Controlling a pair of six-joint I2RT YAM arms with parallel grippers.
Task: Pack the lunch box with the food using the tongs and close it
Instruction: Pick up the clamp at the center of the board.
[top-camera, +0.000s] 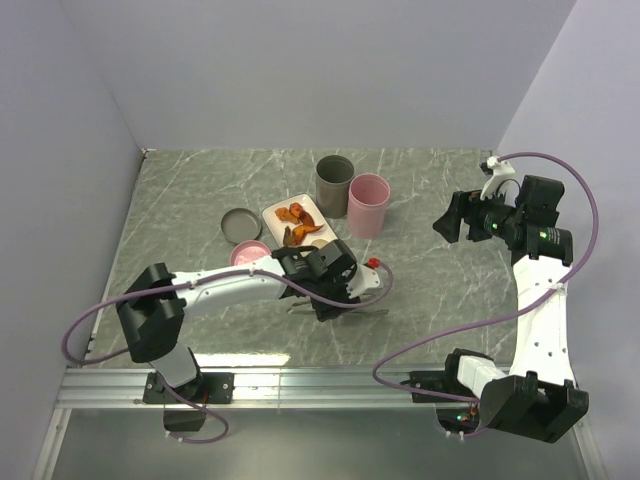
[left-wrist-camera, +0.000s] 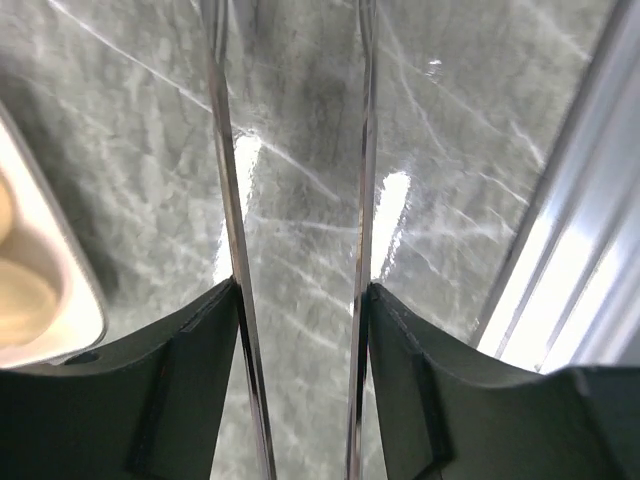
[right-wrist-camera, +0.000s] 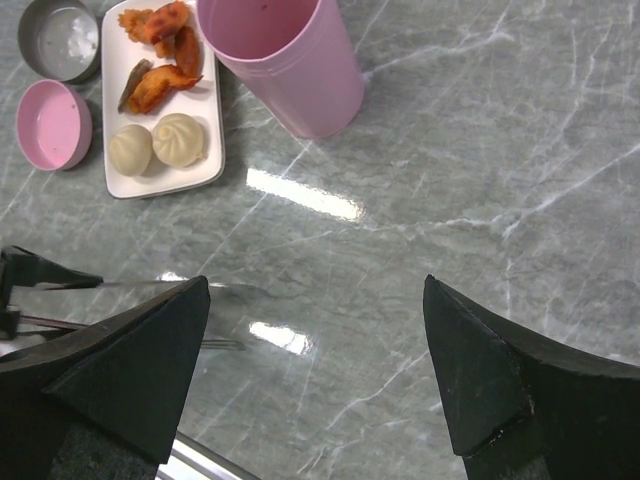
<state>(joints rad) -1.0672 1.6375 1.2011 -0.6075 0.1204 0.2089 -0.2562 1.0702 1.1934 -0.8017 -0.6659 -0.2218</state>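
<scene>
The slim metal tongs (top-camera: 345, 312) are held above the marble near the table's front. My left gripper (top-camera: 335, 298) is holding them. In the left wrist view both thin tong arms (left-wrist-camera: 228, 200) run between the fingers (left-wrist-camera: 190, 340), and each finger presses against the outer side of an arm. The dark grey lunch box (top-camera: 334, 180) stands open at the back, and its round grey lid (top-camera: 240, 225) lies left of the white tray (top-camera: 275, 212). Orange-brown food (right-wrist-camera: 160, 50) lies on the tray (right-wrist-camera: 215, 140). My right gripper (right-wrist-camera: 316, 282) hangs open and empty high on the right (top-camera: 452, 220).
A tall pink cup (top-camera: 367, 205) stands beside the lunch box, and a pink lid (top-camera: 250, 255) lies near the tray. Two white buns (right-wrist-camera: 155, 145) share the tray with the food. The metal rail (left-wrist-camera: 590, 230) of the table's front edge runs close to the tongs.
</scene>
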